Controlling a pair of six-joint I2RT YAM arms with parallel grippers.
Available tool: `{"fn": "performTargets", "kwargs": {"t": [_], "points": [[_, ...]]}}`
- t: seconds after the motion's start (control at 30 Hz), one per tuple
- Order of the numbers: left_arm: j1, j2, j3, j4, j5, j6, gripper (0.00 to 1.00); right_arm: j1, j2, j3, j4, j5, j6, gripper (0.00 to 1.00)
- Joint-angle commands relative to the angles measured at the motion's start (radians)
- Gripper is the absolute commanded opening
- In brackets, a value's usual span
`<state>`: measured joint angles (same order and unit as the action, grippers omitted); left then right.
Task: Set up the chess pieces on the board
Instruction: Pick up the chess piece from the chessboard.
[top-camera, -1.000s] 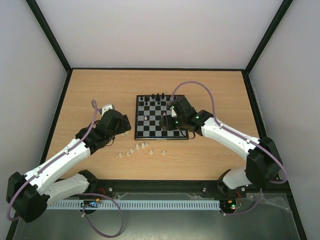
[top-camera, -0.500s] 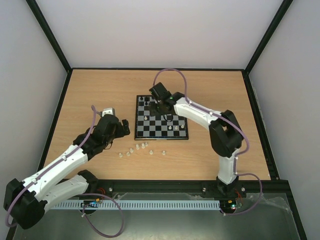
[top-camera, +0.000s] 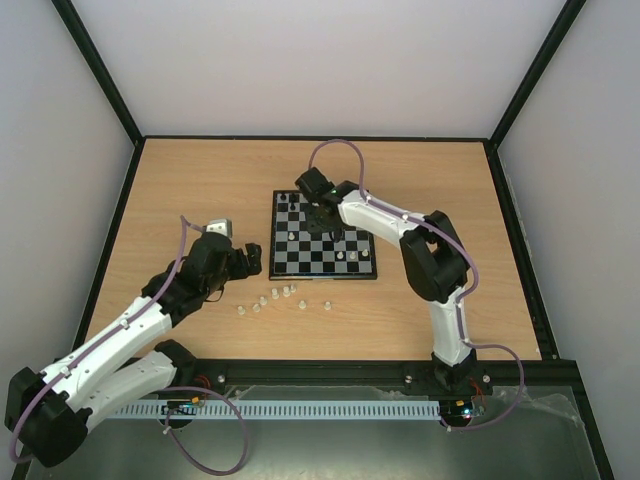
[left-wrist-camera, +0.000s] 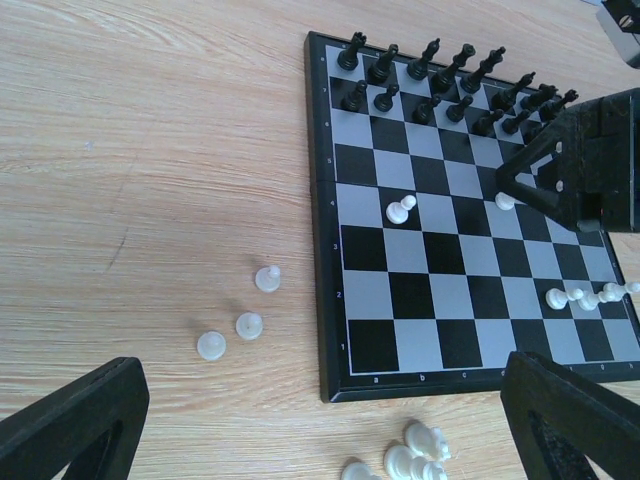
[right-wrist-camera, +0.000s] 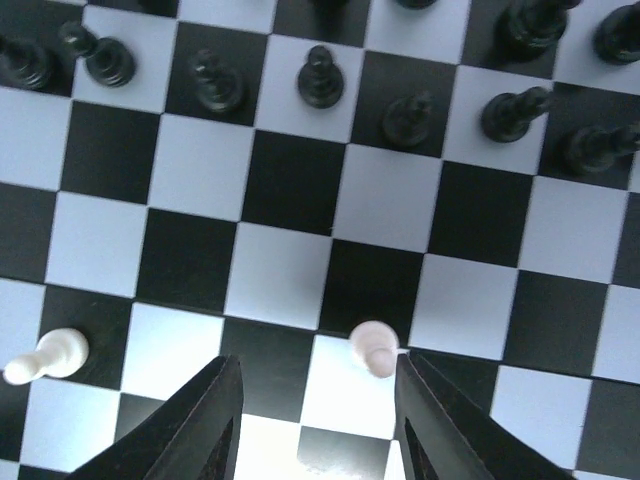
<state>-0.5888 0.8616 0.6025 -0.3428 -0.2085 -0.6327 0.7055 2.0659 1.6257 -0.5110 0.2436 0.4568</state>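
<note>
Top external view gives me the board (top-camera: 300, 262) lying mid-table, with the right gripper (top-camera: 322, 216) reaching over its far half and the left gripper (top-camera: 250, 258) hanging just off its left edge, above the table (top-camera: 180, 200). On the right wrist camera I see the right gripper's 2 fingers (right-wrist-camera: 210, 425) standing part-way apart. A white pawn (right-wrist-camera: 373, 347) sits upright between them, close against the right-hand finger with a clear gap to the other. I cannot tell whether that finger touches it, and nothing is clamped. A second white pawn (right-wrist-camera: 45, 358) shows further to the left. Black pieces (right-wrist-camera: 320, 75) fill the rows beyond. On the left wrist camera the left gripper's jaws are spread wide with nothing in them. From there the white chess pieces (left-wrist-camera: 248, 325) are split up: 2 pawns stand mid-board, a short line (left-wrist-camera: 590, 295) sits near the board's right edge, 3 lie loose on the table beside the left border, and a cluster (left-wrist-camera: 410, 465) rests just off the near edge
</note>
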Motion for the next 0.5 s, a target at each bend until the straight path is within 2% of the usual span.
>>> {"fn": "performTargets", "kwargs": {"t": [0.0, 0.47], "points": [[0.005, -0.015, -0.015, 0.024, 0.023, 0.015, 1.00, -0.028, -0.003, -0.010, -0.056, 0.005, 0.006, 0.42], [0.005, -0.018, -0.016, 0.015, 0.006, 0.003, 0.99, -0.052, 0.026, -0.032, -0.021, -0.059, -0.015, 0.32]]}}
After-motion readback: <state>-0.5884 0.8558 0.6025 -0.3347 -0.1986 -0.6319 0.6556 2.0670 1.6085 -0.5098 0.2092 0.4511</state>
